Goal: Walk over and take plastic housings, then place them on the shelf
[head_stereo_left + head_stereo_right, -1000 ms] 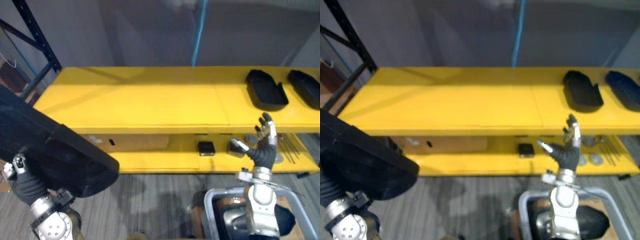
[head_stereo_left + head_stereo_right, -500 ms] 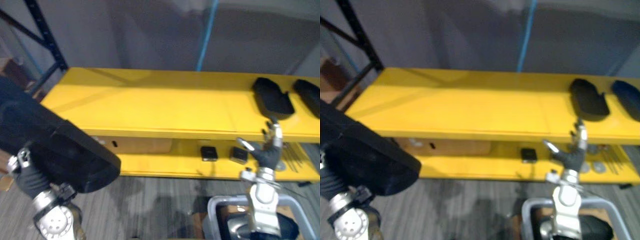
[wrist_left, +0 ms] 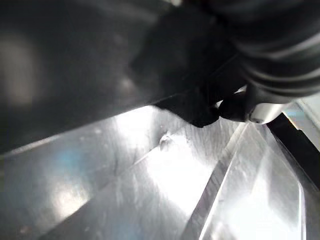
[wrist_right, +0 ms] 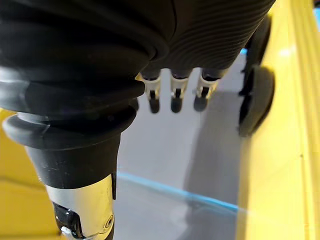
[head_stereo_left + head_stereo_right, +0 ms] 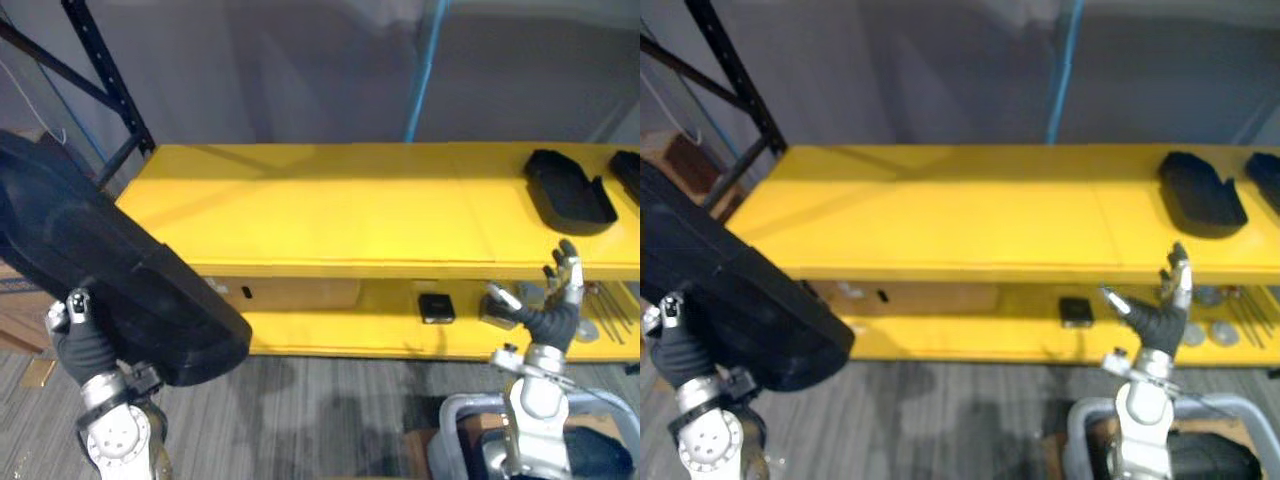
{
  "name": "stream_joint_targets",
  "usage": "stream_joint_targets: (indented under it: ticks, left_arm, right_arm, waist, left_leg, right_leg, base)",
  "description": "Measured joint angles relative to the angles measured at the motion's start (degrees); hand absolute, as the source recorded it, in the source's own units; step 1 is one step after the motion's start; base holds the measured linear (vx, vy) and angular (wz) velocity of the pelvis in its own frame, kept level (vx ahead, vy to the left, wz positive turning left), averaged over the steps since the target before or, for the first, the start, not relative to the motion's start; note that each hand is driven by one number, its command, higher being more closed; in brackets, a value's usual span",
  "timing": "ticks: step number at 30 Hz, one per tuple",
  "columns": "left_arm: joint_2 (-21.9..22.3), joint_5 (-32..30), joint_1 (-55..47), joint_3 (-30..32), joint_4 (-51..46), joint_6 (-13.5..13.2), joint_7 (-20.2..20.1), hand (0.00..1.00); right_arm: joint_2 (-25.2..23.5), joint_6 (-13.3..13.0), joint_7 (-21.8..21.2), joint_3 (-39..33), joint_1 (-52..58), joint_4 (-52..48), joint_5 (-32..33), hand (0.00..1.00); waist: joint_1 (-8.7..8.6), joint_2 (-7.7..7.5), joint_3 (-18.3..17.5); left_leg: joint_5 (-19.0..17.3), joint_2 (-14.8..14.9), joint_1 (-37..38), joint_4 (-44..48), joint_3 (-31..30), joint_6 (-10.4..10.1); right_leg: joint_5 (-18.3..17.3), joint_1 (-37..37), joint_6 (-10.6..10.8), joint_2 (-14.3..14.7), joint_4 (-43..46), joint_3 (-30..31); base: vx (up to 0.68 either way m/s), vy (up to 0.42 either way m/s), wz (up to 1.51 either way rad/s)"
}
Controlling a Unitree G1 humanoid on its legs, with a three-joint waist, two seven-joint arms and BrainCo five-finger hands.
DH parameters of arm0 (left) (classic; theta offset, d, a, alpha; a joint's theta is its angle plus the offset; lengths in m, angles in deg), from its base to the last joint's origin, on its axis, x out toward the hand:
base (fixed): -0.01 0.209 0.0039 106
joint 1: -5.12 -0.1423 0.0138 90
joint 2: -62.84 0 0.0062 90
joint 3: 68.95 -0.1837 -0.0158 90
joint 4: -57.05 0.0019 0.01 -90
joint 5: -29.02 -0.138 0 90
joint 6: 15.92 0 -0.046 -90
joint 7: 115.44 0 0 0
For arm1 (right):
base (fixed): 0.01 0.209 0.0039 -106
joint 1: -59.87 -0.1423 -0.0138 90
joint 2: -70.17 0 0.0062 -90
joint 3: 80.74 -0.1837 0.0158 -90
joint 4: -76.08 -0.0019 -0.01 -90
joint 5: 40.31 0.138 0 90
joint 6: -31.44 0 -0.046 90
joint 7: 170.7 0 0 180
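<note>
Black, stiff and bulky yet likely light, the plastic housing (image 5: 110, 285) sits at 8 o'clock over my left hand (image 5: 78, 350), whose hold I cannot tell, and its rim seems the surest grip; my right hand (image 5: 550, 318) is spread empty at 4 o'clock before the yellow shelf (image 5: 330, 215).

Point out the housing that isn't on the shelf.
The big housing at the left hand, off the shelf's left end; the two smaller housings lie on it.

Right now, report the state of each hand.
Left hand: cannot be told; it sits under the black plastic housing.
Right hand: open, holding nothing.
</note>
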Motion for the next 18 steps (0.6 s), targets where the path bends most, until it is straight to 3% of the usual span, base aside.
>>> stream_joint_targets:
  ticks: [3,5,7,8,9,11,13,14,15,18]
  left_arm:
    - [-0.7,-1.1,0.4,0.1,0.0,0.0,-2.4,1.0]
    - [-0.9,-1.3,2.4,0.0,0.2,0.0,-3.6,1.0]
    - [-3.6,-1.3,4.4,0.0,0.7,0.0,-3.5,1.0]
    - [-6.4,-1.2,5.3,0.0,1.0,0.0,-3.5,1.0]
    - [-8.4,-1.1,6.0,0.1,1.8,-0.1,-3.3,1.0]
    - [-9.0,-1.0,7.6,0.8,3.9,0.0,-3.2,1.0]
    - [-9.0,-0.9,7.5,0.8,5.6,0.1,-3.1,1.0]
    - [-9.0,-0.9,6.8,0.7,5.8,0.4,-3.0,1.0]
    - [-7.6,-1.0,5.6,0.2,5.9,0.5,-2.8,1.0]
    - [-6.6,-2.1,5.5,0.0,5.3,0.4,-3.3,1.0]
  right_arm:
    - [0.0,0.0,0.0,-1.1,0.0,0.0,1.5,0.0]
    - [0.1,0.0,0.1,-1.9,-0.3,0.0,1.5,0.0]
    - [-0.2,0.0,0.0,-2.0,-0.2,0.4,1.5,0.0]
    - [-0.6,0.0,-0.1,-2.0,-0.1,1.4,1.4,0.0]
    - [-0.9,0.0,-0.1,-2.1,0.2,2.5,1.3,0.0]
    - [-1.0,-0.5,-0.3,-3.4,0.5,2.5,0.8,0.0]
    - [-0.9,-1.5,-0.8,-5.0,0.7,2.5,0.8,0.0]
    - [-0.7,-1.6,-1.2,-5.7,1.0,2.5,0.9,0.0]
    - [0.8,-1.6,-1.6,-5.8,1.6,2.5,1.0,0.0]
    - [4.1,-1.5,-3.4,-5.8,1.3,2.3,1.4,0.0]
  waist:
    - [-0.45,0.33,0.3]
    - [-0.64,1.32,2.0]
    - [-0.77,1.11,4.0]
    - [-1.16,0.87,5.1]
    - [-1.69,0.13,4.9]
    - [-2.15,-0.16,5.0]
    - [-2.45,-0.39,5.0]
    - [-2.89,-1.06,5.4]
    - [-3.41,0.02,5.0]
    - [-2.8,3.41,4.9]
  left_leg:
    - [-0.1,0.0,0.4,0.0,-0.3,0.1]
    - [-0.3,0.4,1.4,0.0,-0.3,0.5]
    - [-0.8,0.1,3.4,-0.1,0.4,1.3]
    - [-1.4,0.3,4.6,0.0,0.4,2.2]
    - [-1.9,0.4,4.7,0.0,0.3,2.8]
    - [-2.8,1.2,5.0,0.0,0.2,2.7]
    - [-3.7,1.6,5.8,0.1,0.1,1.6]
    - [-4.8,1.4,6.9,1.0,-0.2,0.4]
    - [-5.7,2.4,7.5,2.2,-0.9,-0.4]
    - [-5.9,4.9,7.7,1.7,-1.7,-0.8]
  right_leg:
    - [0.0,-0.5,0.0,-0.3,2.3,0.0]
    - [-0.3,-4.0,-0.5,-0.8,10.6,1.3]
    - [-0.7,-7.8,-1.1,-2.2,20.5,3.1]
    - [-2.1,-9.6,-2.7,-2.7,24.8,4.7]
    - [-5.1,-10.6,-3.1,-1.5,24.0,6.6]
    - [-5.3,-12.5,-3.4,1.5,19.3,7.4]
    - [-3.6,-14.3,-3.7,4.0,13.0,7.0]
    - [2.4,-14.0,-3.2,5.0,9.2,7.2]
    - [3.6,-12.6,-3.1,6.3,9.1,6.8]
    - [3.5,-12.1,-3.4,8.9,7.8,6.8]
  base:
    - [0.01,0.032,0.06]
    - [-0.07,0.104,-0.04]
    - [-0.13,0.126,-0.16]
    - [-0.14,0.082,-0.06]
    - [-0.16,0.045,0.0]
    - [-0.25,-0.075,0.04]
    - [-0.26,-0.157,0.08]
    - [0.02,-0.134,0.11]
    - [0.14,-0.115,0.05]
    - [0.25,-0.043,-0.11]
